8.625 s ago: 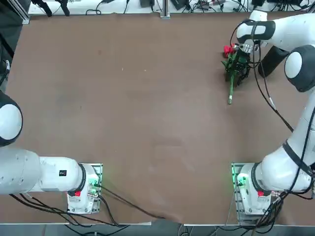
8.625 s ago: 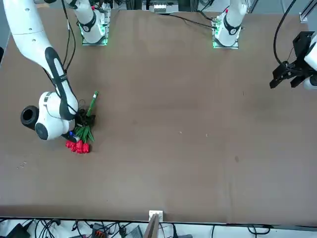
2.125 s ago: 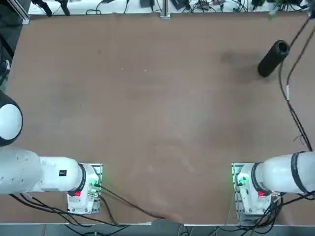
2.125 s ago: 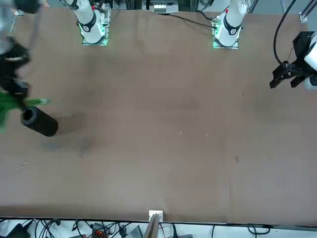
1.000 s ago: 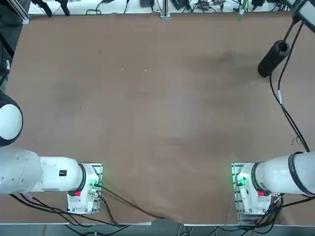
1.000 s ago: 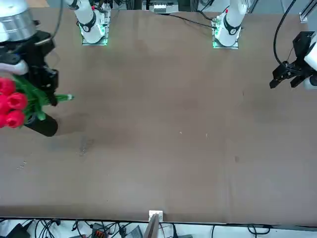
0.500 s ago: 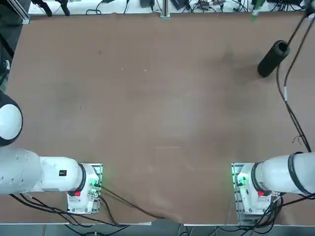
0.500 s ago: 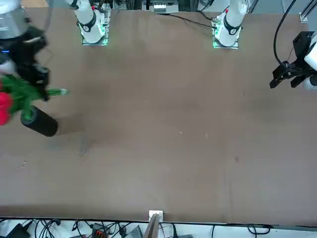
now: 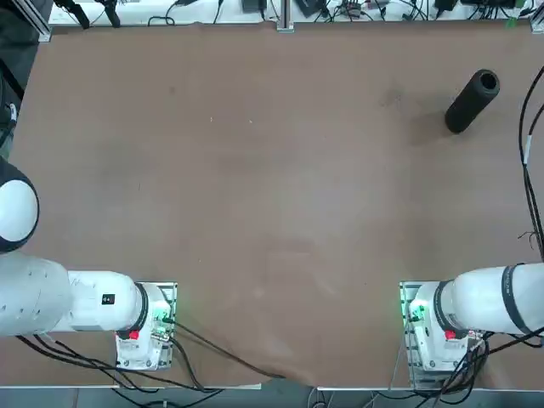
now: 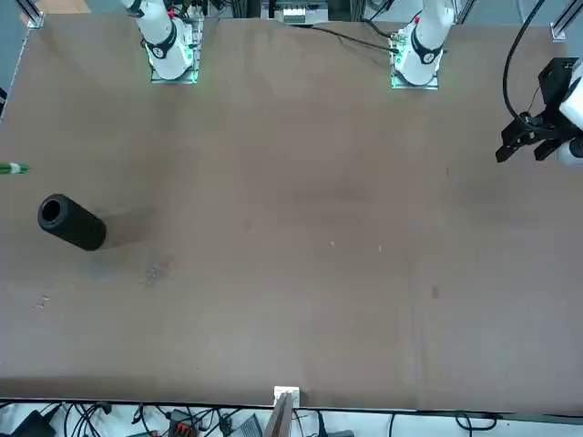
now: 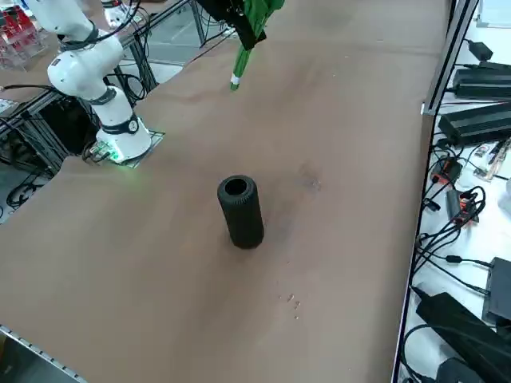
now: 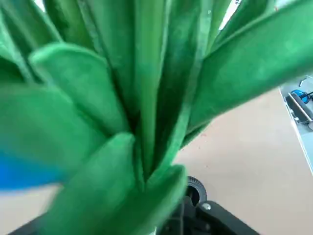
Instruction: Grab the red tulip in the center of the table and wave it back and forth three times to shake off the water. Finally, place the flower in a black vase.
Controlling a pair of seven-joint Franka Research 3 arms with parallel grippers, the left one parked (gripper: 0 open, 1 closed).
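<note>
The black vase (image 11: 241,211) stands upright on the brown table (image 11: 343,120), near the far right corner in the top view (image 9: 472,100) and at the left in the front view (image 10: 71,221). My right gripper (image 11: 242,17) hangs high above the table, away from the vase, shut on the red tulip's green leaves and stem (image 11: 254,24). The stem slants down to its pale tip (image 11: 234,80). Only that tip (image 10: 13,168) shows at the front view's edge. Green leaves (image 12: 142,98) fill the wrist view. The red heads are out of view.
The right arm's base (image 9: 429,327) sits at the near right of the table, with its cable (image 9: 529,127) running along the right edge. Cables and power bricks (image 11: 471,120) lie on the floor beyond the table's far edge.
Half a second ago the gripper held the tulip above the vase in the front view. It has swung outward past that picture's edge, and only the stem tip still shows.
</note>
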